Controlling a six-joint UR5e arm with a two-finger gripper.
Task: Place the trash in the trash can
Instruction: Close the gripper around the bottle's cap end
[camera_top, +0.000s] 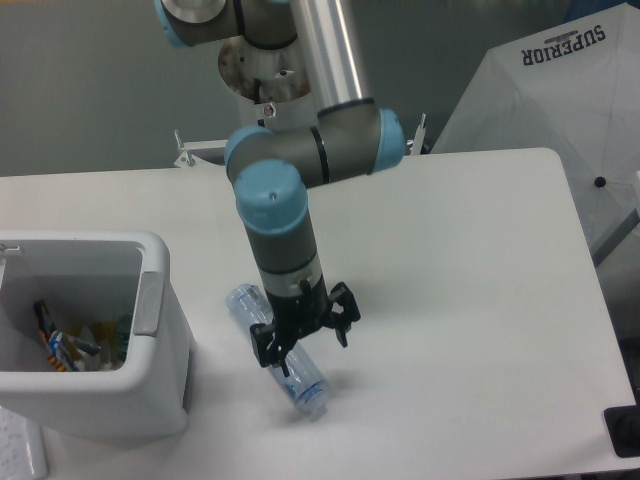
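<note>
White trash can (150, 330) sits at near-left corner of the white counter (450, 250), open top facing up; grey tab on its right wall. Inside, colourful bits of rubbish (70, 340) lie at the bottom; a green-labelled item shows among them but too small to tell what it is.

Just right of the can, slim bluish bottle (280, 350) lies flat on the counter, angled from far-left to near-right, cap end pointing toward the near edge. It's apart from the can, not touching.

Directly over the bottle's middle: UR5e arm w/ pale blue joint caps, reaching down from its base at the far side. End effector (303, 336) points down at a tilt, black fingers (342, 322) spread wide, one on each side of the bottle. Fingertips are still well above the bottle body; no contact yet, nothing gripped.

Rest of counter to the right is plain white. Far right, off the counter: white umbrella (560, 110) w/ black "SUPERIOR" lettering, propped open. Small dark object (622, 432) at near-right corner, cut off by frame edge.
</note>
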